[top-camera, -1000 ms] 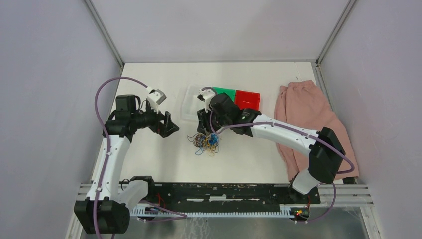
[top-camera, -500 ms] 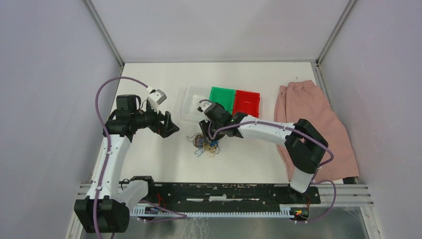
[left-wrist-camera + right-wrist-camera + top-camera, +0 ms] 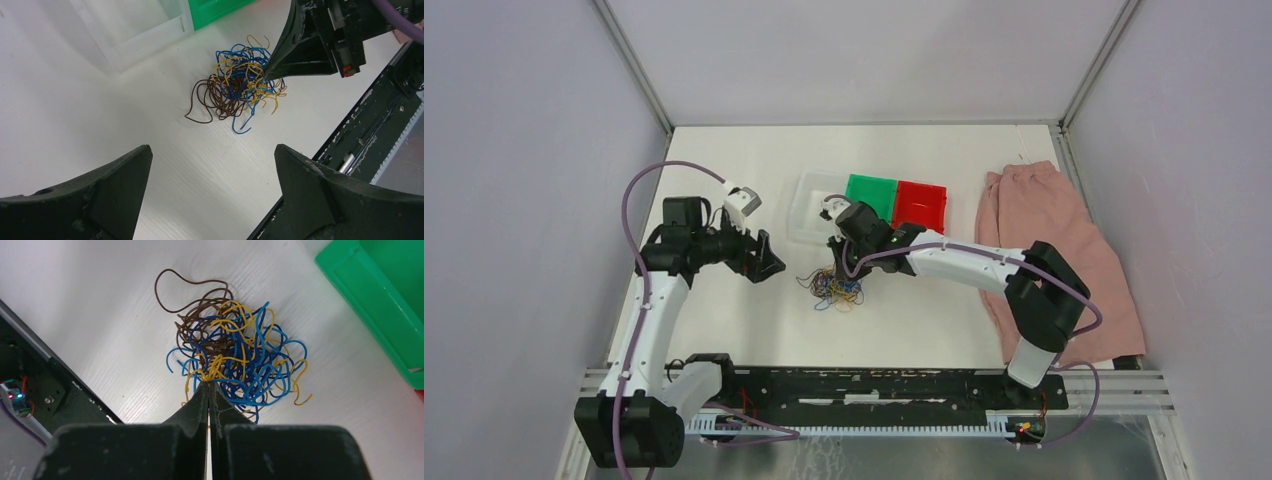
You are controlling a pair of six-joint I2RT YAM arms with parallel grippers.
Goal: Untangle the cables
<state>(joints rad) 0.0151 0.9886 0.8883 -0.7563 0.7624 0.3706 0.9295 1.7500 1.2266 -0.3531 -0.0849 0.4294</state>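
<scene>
**A:** On the white table (image 3: 724, 320), just near of the bins, is that the cables (image 3: 834, 285)?

**B:** Yes, one loose knot of blue, yellow and brown strands lying flat on the surface. The brown ones bunch at its left side, and one brown loop strays out to the left.

**A:** And the right gripper (image 3: 207, 385)?

**B:** It reaches in from the right, down at the knot. Its fingers are pressed together with no gap, pinching a few yellow strands at the edge of the heap.

**A:** What about the left gripper (image 3: 764, 262)?

**B:** It is left of the knot and apart from it, jaws spread wide, holding nothing. Its wrist camera looks between its two fingers toward the tangle.

**A:** What lies behind the cables?

**B:** A clear tray (image 3: 809, 205), a green bin (image 3: 871, 190) and a red bin (image 3: 921, 200) sit side by side, left to right, on the far side. A pink cloth (image 3: 1044, 230) lies along the right edge of the table.
</scene>
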